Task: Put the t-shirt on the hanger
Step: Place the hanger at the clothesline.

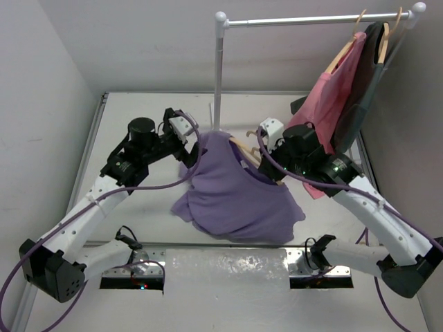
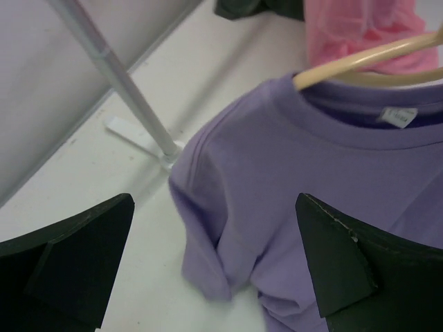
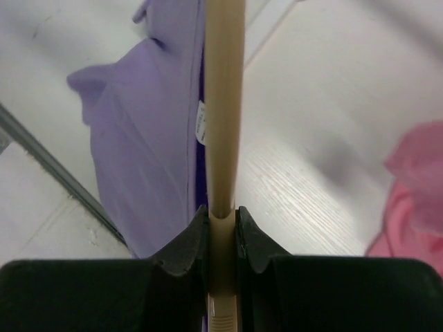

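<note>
The white surface (image 1: 149, 214) carries a rack of white pole and metal rail (image 1: 218, 76), behind both hands. A soft lavender-purple cloth t-shirt (image 1: 235, 194), plain and short-sleeved, lies between the two hands. Its collar is raised beside the right hand (image 3: 223, 214) and its hem is spread on the surface toward the arm bases, so its long axis runs from far to near. A pink garment (image 1: 332, 90) and a dark grey garment (image 1: 370, 76) hang behind the right hand.

The light tan wooden hanger (image 3: 225, 104) is pinched in the narrow right hand and points straight away from it, one arm entering the collar. The left hand (image 2: 214, 200) stands wide and holds nothing, the shirt's shoulder and sleeve just ahead of it.

Only the left wrist view shows the small white collar label (image 2: 396, 116) face-on. Only the right wrist view shows the grip.
</note>
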`<state>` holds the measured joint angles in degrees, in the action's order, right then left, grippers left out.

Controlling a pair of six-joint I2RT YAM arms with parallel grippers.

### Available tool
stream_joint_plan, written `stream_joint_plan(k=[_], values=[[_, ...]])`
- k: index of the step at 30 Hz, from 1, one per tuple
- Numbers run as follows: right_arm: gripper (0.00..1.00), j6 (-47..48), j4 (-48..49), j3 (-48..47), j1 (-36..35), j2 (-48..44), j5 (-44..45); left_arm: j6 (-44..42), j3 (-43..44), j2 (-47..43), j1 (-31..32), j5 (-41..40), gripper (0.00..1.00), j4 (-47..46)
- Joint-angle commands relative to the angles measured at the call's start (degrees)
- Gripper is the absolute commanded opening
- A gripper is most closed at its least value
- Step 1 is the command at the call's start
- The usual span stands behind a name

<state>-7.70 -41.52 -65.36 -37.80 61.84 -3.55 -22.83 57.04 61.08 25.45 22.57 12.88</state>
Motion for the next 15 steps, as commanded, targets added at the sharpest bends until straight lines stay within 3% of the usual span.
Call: stream_joint_plan(k=[1,6,15], values=[[0.00,-3.72,-6.98,-8.62,0.01,0.20,9.86,5.77,-1.66,-3.07,0.04,-8.31,1.00,-7.60],[0.00,-6.09,-9.37,-16.37,0.10,0.99,18.83,8.85,-3.95,-4.21,0.04,-16.67,1.00,-11.30],[0.00,-8.64,-22.27,-32.62,0.10,6.88,27.18,10.61,-9.22,-7.72,0.04,-16.94,1.00,-16.75]])
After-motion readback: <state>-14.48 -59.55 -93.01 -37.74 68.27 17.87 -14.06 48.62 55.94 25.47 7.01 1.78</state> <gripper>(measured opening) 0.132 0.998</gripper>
